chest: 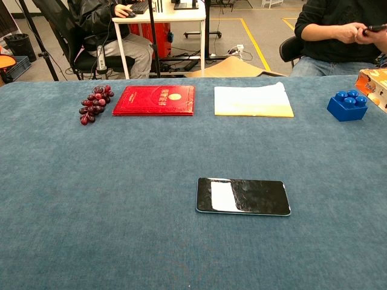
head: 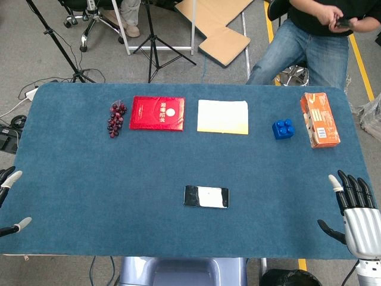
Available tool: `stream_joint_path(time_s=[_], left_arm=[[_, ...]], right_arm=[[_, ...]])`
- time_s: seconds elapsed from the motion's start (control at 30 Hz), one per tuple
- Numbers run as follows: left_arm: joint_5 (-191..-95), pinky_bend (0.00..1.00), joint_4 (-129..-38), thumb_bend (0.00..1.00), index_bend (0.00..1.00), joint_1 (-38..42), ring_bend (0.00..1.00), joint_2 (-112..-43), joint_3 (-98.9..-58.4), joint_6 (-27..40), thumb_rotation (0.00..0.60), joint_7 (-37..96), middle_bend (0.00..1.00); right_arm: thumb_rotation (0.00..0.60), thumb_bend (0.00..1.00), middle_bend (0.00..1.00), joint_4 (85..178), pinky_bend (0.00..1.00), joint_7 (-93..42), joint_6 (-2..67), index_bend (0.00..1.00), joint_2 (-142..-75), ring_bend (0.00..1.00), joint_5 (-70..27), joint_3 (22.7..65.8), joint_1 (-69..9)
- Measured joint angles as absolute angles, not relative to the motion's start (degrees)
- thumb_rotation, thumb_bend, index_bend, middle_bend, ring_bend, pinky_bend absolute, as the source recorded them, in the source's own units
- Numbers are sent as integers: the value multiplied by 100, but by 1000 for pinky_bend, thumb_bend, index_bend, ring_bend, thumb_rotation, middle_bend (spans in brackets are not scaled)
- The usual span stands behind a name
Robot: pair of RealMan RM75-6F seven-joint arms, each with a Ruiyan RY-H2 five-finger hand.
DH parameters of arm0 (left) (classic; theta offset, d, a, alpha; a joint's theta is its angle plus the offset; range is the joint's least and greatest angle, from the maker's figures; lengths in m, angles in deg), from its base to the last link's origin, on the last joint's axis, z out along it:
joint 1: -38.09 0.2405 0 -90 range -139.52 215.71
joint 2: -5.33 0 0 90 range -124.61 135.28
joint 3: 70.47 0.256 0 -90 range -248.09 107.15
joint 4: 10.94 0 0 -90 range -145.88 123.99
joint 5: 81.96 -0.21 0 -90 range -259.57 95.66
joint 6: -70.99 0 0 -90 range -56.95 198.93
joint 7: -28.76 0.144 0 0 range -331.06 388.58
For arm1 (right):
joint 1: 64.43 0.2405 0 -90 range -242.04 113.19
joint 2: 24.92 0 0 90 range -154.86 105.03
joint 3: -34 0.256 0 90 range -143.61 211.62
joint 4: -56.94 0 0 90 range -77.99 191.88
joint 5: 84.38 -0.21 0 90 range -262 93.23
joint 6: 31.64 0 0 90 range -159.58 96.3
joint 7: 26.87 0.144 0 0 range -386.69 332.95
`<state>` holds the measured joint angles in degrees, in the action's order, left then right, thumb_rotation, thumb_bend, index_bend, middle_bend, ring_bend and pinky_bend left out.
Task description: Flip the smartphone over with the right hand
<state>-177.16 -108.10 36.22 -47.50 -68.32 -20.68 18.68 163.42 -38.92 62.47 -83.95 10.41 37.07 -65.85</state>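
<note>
Head view shows the smartphone (head: 206,196) lying flat near the middle of the blue-covered desk (head: 119,173), toward the near edge, its glossy dark face up and catching a bright reflection. The right robot hand (head: 352,210) sits at the desk's near right corner, well apart from the phone, fingers spread and holding nothing. The left robot hand (head: 9,202) shows only as fingertips at the left edge; they are apart and grip nothing. Along the far side of the desk, from left to right, lie a bunch of dark red grapes (head: 116,118), just beside it a red booklet (head: 158,112), then a pale yellow paper pad (head: 222,117), a blue toy building brick (head: 283,128) and an orange carton (head: 319,119) near the right edge. The chest view shows the phone alone on the cloth, with neither hand in sight.
</note>
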Motion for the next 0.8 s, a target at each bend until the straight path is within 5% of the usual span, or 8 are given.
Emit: stream_joint_path(time_s=[0.37,0.8], left_arm=[[-17641,0,-10794,0,0,3582,0,-4796,-6889,-2004,600,1832,0],[-17219,0,-10824,0,0,3353,0,-4921,-7017,-1460,600,2116,0]], right_arm=[[600,0,0,16357,0,-3871,5975,0,-8433,0,1084,3619,-6496],[600,0,0,15986,0,-4159,3587,28,-8933,0,1248,3624,-5067]])
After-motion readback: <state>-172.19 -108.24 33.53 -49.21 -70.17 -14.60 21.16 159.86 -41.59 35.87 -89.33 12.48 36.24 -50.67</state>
